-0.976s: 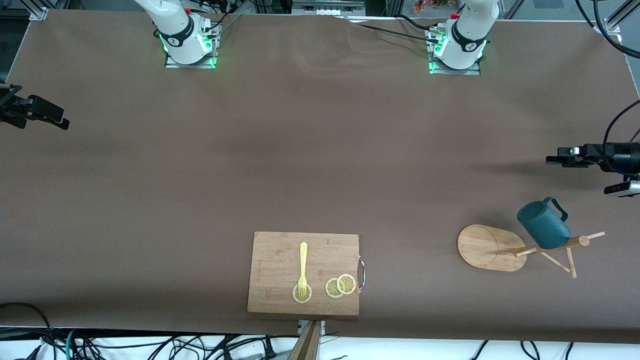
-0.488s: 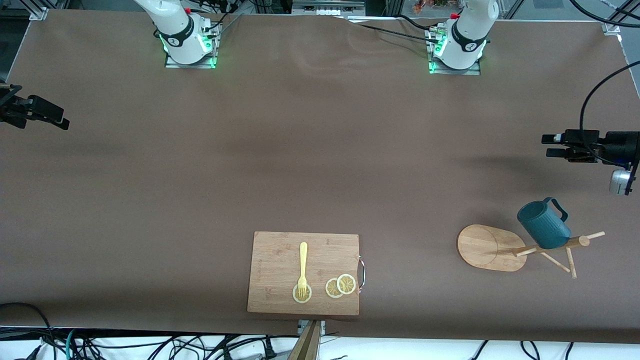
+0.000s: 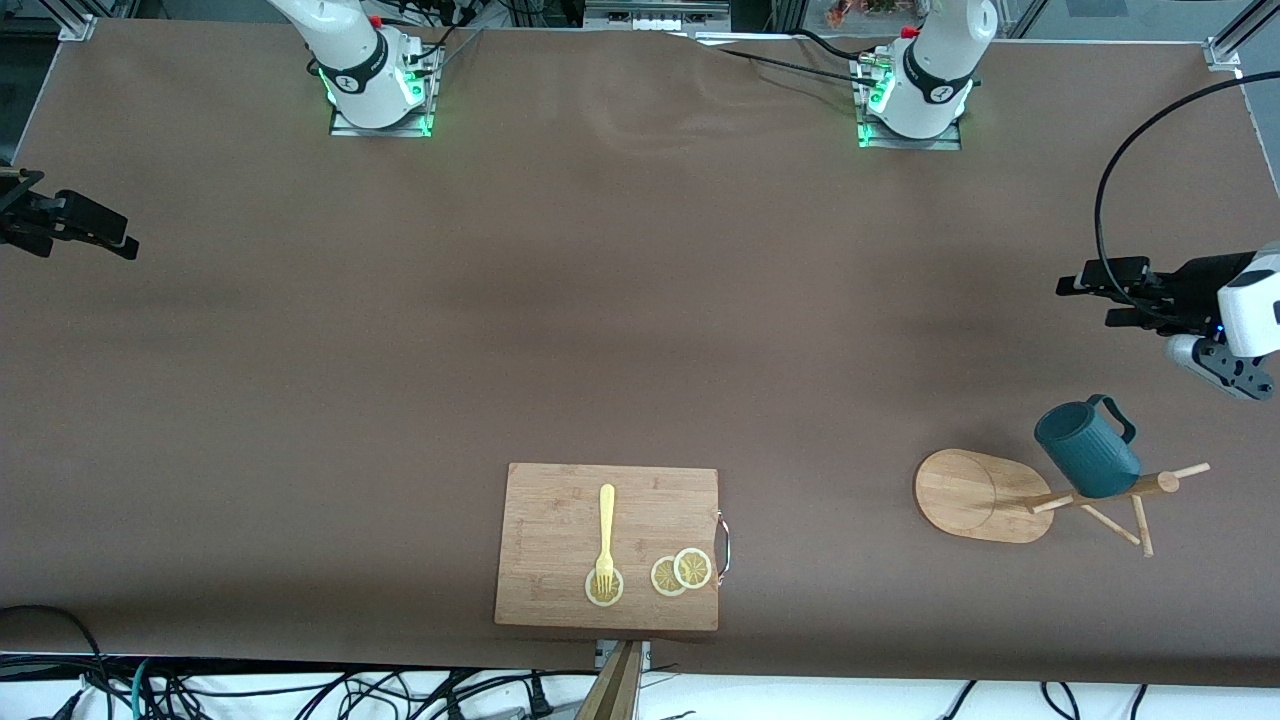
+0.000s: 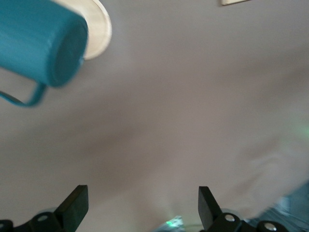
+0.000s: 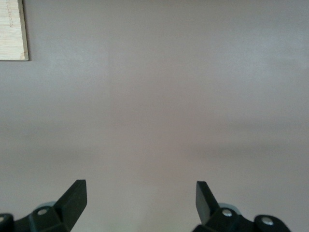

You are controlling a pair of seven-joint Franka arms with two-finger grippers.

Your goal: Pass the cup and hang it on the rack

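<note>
The dark teal cup hangs on a peg of the light wooden rack near the left arm's end of the table. My left gripper is open and empty in the air, apart from the cup and the rack. In the left wrist view its fingers stand wide apart over bare table, with the cup and the rack's base at the frame's edge. My right gripper waits open and empty at the right arm's end; in its wrist view it has mostly bare table in front of it, with a corner of the cutting board at the frame's edge.
A rectangular wooden cutting board lies near the front edge, with a yellow fork and lemon slices on it. Its corner shows in the right wrist view. Black cables arc by the left arm.
My left gripper has drawn away from the hanging cup, up the front view and a little toward the table's middle. The cup, the rack and the right arm have not moved.
</note>
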